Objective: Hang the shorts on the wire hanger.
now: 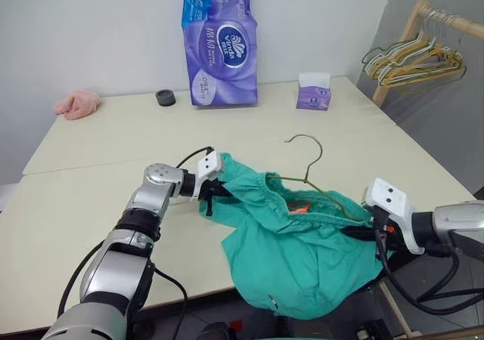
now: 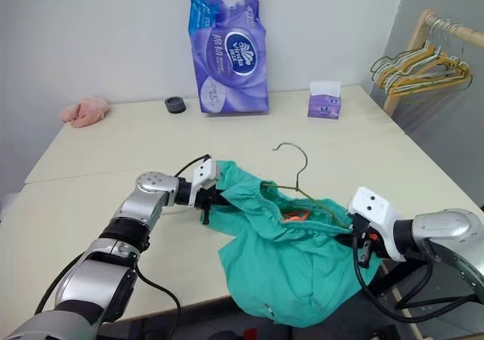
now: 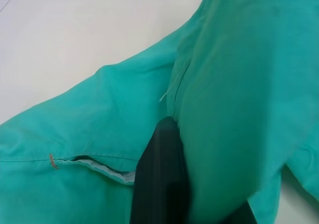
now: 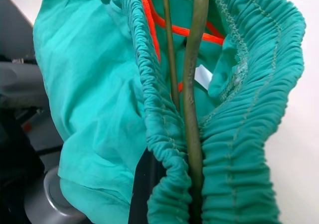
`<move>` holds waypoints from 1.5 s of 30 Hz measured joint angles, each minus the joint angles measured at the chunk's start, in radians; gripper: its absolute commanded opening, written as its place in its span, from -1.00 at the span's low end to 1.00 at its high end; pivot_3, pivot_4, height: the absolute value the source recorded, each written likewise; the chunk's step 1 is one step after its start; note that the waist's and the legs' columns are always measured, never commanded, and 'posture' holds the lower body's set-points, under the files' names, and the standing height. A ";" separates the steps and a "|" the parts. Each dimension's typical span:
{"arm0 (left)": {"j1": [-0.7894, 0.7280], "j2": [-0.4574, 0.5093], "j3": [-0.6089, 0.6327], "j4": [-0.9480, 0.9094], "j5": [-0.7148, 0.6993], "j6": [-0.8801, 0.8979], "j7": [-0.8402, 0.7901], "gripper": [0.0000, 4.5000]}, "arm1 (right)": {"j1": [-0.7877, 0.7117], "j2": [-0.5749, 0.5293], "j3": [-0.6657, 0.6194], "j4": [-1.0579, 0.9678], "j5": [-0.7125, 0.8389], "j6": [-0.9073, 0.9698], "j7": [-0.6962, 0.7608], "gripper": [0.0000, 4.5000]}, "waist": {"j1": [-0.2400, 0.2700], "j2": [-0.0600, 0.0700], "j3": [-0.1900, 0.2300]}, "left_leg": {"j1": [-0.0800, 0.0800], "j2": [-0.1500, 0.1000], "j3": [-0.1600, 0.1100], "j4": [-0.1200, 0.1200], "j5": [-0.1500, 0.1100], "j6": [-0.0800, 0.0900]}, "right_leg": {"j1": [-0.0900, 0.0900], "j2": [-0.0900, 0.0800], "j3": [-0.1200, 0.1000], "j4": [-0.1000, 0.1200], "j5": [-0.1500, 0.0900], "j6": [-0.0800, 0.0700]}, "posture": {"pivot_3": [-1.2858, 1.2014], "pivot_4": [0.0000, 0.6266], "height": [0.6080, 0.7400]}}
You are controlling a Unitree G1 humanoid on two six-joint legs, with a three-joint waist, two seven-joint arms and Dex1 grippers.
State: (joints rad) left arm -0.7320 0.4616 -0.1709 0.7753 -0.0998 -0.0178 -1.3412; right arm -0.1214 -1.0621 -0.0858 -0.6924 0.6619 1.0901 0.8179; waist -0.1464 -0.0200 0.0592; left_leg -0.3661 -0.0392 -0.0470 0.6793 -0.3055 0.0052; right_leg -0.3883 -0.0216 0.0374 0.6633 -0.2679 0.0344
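The teal-green shorts (image 1: 302, 249) lie bunched at the table's front edge, with part of them hanging over it. The olive wire hanger (image 1: 306, 156) runs into the gathered waistband (image 4: 234, 134), its hook sticking out toward the back. My left gripper (image 1: 214, 191) is shut on a fold of the shorts at their left side; a black finger (image 3: 159, 184) presses into the cloth. My right gripper (image 1: 368, 230) is shut at the right end of the waistband, where the hanger's wire (image 4: 192, 109) and the elastic run down between its fingers. An orange drawstring (image 4: 164, 22) shows inside.
On the cream table (image 1: 91, 204) stand a tall purple tissue pack (image 1: 219, 41), a small purple tissue box (image 1: 313, 94) and a black round object (image 1: 165, 97). A pink cloth lump (image 1: 77, 103) lies far left. A wooden rack with bunched hangers (image 1: 416, 57) stands at the right.
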 measured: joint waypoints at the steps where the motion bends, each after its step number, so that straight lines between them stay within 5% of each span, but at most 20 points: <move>1: 0.004 0.000 0.006 -0.005 -0.004 0.010 0.004 -0.58 | -0.009 0.006 -0.001 0.003 0.006 0.007 -0.006 -1.00 | 0.000 0.000 0.000 | 0.000 0.000 0.000 0.000 0.000 0.000 | 0.000 0.000 0.000 0.000 0.000 0.000 | -0.19 -0.82 1.00; 7: 0.021 -0.008 0.092 -0.070 -0.048 0.011 0.103 0.19 | -0.014 0.018 -0.034 0.011 0.053 0.060 -0.032 -1.00 | 0.003 0.000 0.001 | 0.000 0.000 0.000 0.000 0.000 0.000 | 0.000 0.000 0.000 0.000 0.000 0.000 | -0.19 -0.82 1.00; 14: 0.059 0.056 0.177 -0.199 -0.123 0.109 0.138 0.19 | 0.029 0.099 -0.142 -0.014 0.134 0.167 -0.112 -1.00 | 0.002 0.000 0.002 | 0.000 0.000 0.000 0.000 0.000 0.000 | 0.000 0.000 0.000 0.000 0.000 0.000 | -0.20 -0.81 1.00; 18: 0.063 0.079 0.204 -0.343 -0.170 0.205 0.153 0.19 | 0.061 0.210 -0.306 -0.021 0.228 0.311 -0.206 -1.00 | 0.008 0.001 0.005 | -0.001 0.000 0.000 0.000 0.000 0.000 | 0.001 -0.001 0.000 -0.001 0.000 0.001 | -0.21 -0.75 1.00; 26: 0.066 -0.116 0.023 -0.650 -0.251 0.405 0.153 0.19 | 0.118 0.382 -0.737 0.107 0.597 0.517 -0.526 -1.00 | -0.004 0.011 0.024 | -0.001 -0.001 0.004 0.000 -0.001 0.003 | 0.002 -0.001 0.003 -0.002 0.001 0.001 | -0.33 -0.56 1.00; 35: -0.046 -0.331 -0.072 -0.648 -0.254 0.420 0.202 0.19 | 0.418 0.058 -0.852 0.335 1.242 0.105 -1.309 -1.00 | -0.118 0.014 0.071 | -0.001 -0.002 0.020 -0.002 -0.004 0.008 | 0.003 0.007 0.016 -0.005 -0.008 0.015 | -0.39 -0.48 1.00; 45: -0.091 -0.429 -0.116 -0.646 -0.252 0.388 0.222 0.19 | 0.398 -0.165 -0.895 0.546 1.283 0.002 -1.495 -1.00 | -0.218 0.009 0.092 | 0.000 -0.001 0.039 -0.002 -0.012 0.021 | 0.004 0.010 0.036 -0.020 -0.003 0.029 | -0.38 -0.43 1.00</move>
State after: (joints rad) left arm -0.8228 0.0322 -0.2872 0.1292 -0.3522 0.3705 -1.1193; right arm 0.2762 -1.2271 -0.9805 -0.1463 1.9454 1.0920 -0.6767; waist -0.3640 -0.0107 0.1515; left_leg -0.3666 -0.0403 -0.0079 0.6775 -0.3172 0.0267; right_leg -0.3843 -0.0119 0.0733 0.6430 -0.2708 0.0630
